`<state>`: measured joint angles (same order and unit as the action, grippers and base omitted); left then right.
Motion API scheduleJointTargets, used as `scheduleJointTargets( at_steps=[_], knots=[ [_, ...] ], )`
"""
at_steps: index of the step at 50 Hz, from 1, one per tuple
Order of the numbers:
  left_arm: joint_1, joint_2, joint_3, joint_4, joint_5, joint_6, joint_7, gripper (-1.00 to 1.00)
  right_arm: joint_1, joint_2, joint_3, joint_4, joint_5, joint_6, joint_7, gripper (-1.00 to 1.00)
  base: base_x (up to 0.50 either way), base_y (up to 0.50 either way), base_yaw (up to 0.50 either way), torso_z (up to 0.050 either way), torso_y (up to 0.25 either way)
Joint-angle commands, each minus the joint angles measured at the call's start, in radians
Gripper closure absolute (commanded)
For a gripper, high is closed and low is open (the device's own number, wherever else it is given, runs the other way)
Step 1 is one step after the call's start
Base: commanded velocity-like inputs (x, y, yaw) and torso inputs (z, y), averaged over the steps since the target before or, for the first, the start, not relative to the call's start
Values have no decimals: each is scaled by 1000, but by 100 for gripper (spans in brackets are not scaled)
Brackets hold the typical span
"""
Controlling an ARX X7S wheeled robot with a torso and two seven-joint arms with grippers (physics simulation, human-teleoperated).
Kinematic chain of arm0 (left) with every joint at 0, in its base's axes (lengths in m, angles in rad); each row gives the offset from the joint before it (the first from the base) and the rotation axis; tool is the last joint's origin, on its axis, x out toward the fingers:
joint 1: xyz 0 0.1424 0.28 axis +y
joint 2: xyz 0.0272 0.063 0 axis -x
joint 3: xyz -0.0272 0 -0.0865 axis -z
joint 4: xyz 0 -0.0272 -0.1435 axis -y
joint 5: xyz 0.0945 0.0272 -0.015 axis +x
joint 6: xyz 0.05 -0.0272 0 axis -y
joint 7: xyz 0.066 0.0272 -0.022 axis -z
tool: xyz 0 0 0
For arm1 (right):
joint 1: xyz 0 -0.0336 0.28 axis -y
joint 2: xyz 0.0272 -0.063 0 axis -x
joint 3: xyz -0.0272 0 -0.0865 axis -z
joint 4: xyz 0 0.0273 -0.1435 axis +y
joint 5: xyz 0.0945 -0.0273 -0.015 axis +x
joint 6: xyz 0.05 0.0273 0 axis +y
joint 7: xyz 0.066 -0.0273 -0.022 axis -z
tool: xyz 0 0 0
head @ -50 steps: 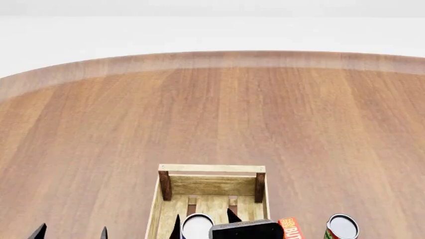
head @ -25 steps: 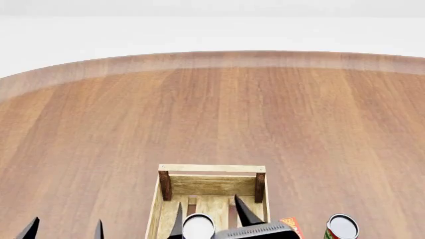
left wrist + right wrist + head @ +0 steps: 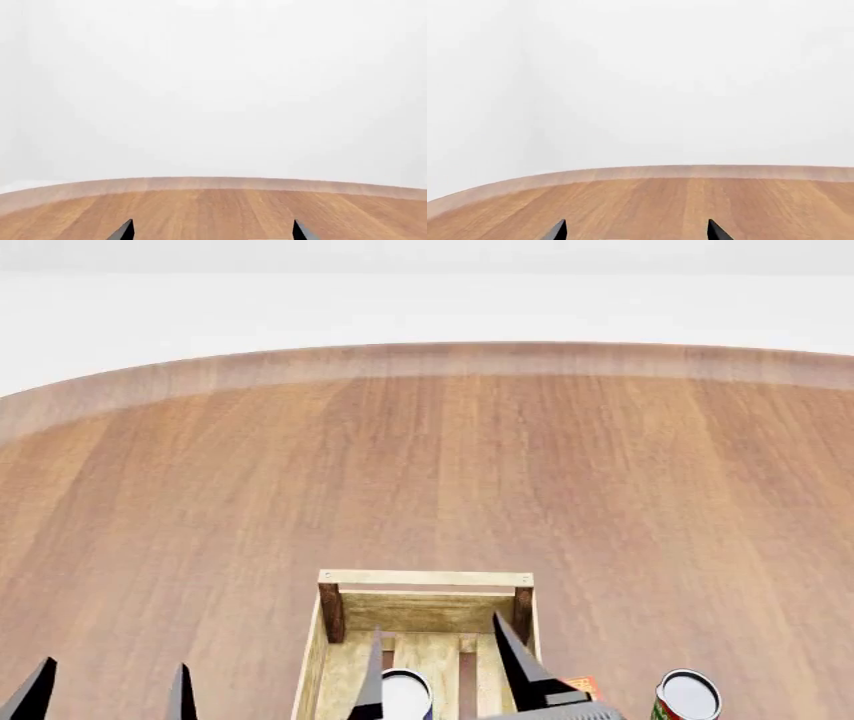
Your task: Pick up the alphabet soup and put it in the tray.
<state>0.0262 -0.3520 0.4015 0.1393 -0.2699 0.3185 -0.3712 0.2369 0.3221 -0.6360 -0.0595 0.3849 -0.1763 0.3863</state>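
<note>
Right gripper [image 3: 445,675] spread, fingers above tray [image 3: 424,580], nothing between them. Left gripper [image 3: 110,692] spread, empty. Second can [image 3: 686,695] on worktop [image 3: 427,470] right of tray. Soup likely rigid, weighty, slick; grip mid-wall.

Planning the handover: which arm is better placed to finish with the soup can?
Right. The right gripper is above the tray, clear of the soup can; the left gripper hangs off to the side.
</note>
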Motion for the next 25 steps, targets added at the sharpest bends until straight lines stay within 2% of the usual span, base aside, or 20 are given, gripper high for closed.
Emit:
scheduleJointTargets(
  at_steps=[1, 25],
  knots=[
    [17, -4, -6, 25, -4, 72, 11, -100, -14, 6, 5, -5, -58, -63, 18, -100, 0, 0, 0, 0, 0],
    [31, -10, -3, 48, -1, 138, 20, -100, -35, 17, 18, -14, -110, -167, 32, -100, 0, 0, 0, 0, 0]
  ],
)
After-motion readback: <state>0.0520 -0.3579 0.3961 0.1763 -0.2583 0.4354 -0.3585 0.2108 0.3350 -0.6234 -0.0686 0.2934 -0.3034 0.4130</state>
